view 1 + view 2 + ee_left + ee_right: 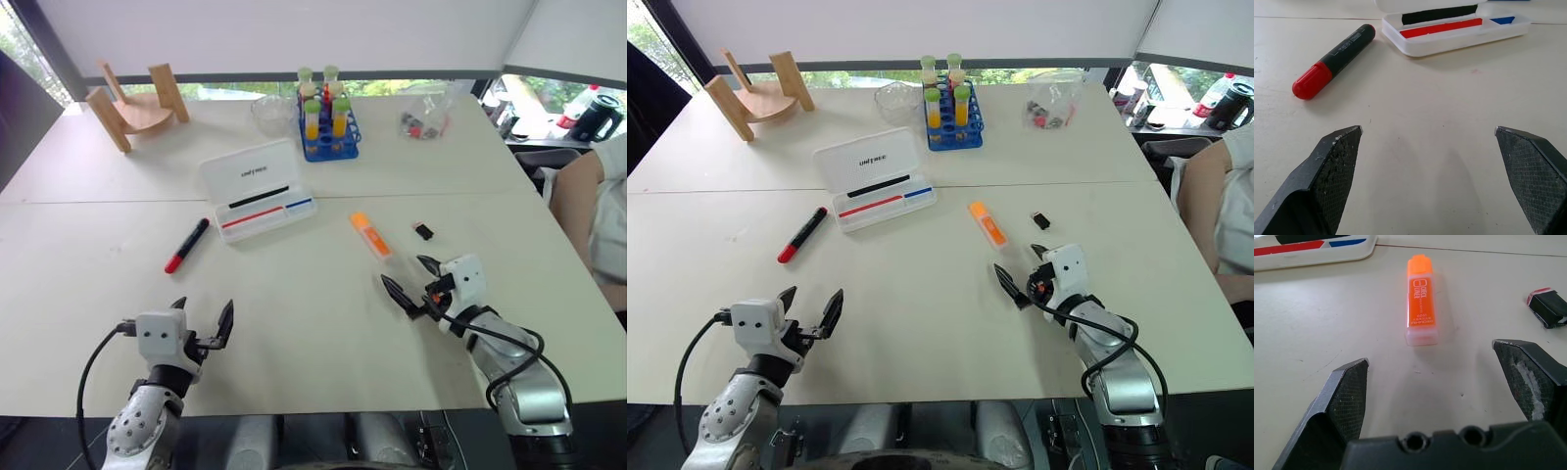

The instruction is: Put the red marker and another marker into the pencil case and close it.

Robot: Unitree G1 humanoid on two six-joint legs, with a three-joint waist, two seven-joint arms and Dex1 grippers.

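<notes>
**Both claws wide and empty over the near table**

My left gripper [203, 320] hangs over the near-left part of the white table [323, 323], its two black fingers [1334, 161] spread wide with nothing between them. My right gripper [411, 282] sits over the near-right part, also spread wide and empty, angled toward the middle of the table.

The red marker [186, 246] lies flat on the table, beyond my left gripper and a little to the left of it, well apart from my fingertips. Its red end points near-left and its black end points far-right, toward the pencil case [257, 189]. The case lies open just beyond the marker's black end, not touching it. Its lid stands up on the far side, with small dark lettering on it, and a black strip, a red stripe and a blue stripe show inside the tray.

The orange highlighter [1421, 300] lies flat just beyond my right gripper, between my gripper and the case's right end, apart from both. My right fingers [1344, 396] stop short of it and do not touch it. A small black object with a red edge [1547, 307] lies on the table just to the right of the highlighter.

At the far side stand a blue rack of tubes [328, 122], a clear bowl [271, 114], a clear bag [428, 111] holding small items, and a wooden stand [137, 103] at the far left. A person's arm [586, 211] shows at the right edge.
</notes>
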